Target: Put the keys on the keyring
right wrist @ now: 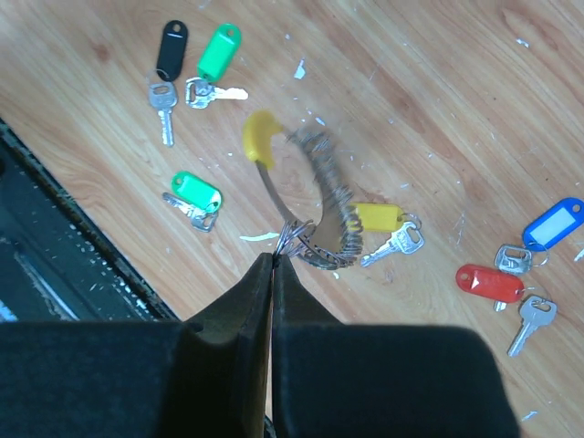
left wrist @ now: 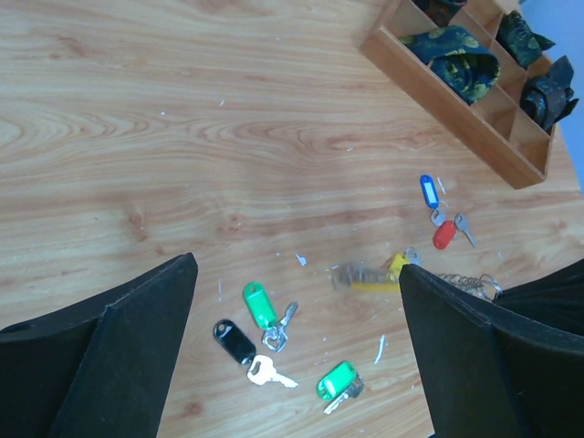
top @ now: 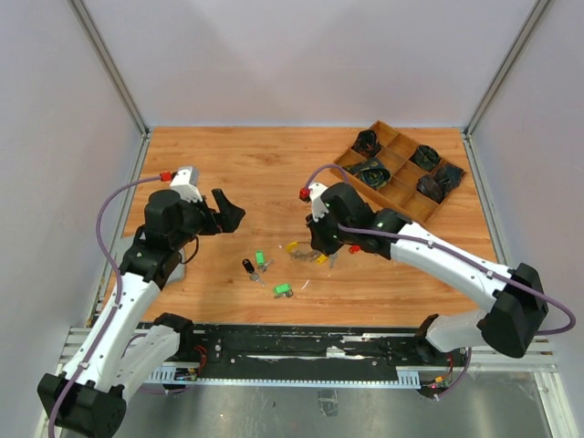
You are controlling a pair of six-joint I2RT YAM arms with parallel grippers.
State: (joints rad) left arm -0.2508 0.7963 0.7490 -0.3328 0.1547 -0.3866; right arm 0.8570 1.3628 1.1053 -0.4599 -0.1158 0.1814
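While the right gripper (right wrist: 274, 260) pinches the near edge of the keyring (right wrist: 327, 196) with its fingers pressed together, the left gripper (top: 226, 214) hangs above the table (top: 237, 164) off to the left, fingers spread wide and empty. The ring, a silvery coil with a yellow curved piece (right wrist: 259, 137), hangs above mid-table just under the right wrist.

The step in hand looks to be steadying the ring so a key can be threaded on. The yellow-tagged key (right wrist: 379, 217) lies on the table below the coil, not hooked on.

The next move probably calls for the left arm to come down on one of the loose keys nearest it, take it by the tag and carry its small loop to the ring's wire.

Counted: one keyring and six keys — a green-tagged key (right wrist: 219, 52) beside the black-tagged key (right wrist: 171, 50), a second green-tagged key (right wrist: 196, 192), the yellow one, and the blue-tagged key (right wrist: 552, 224) and red-tagged key (right wrist: 488, 281) lying together on the side toward the wooden tray (left wrist: 447, 111).
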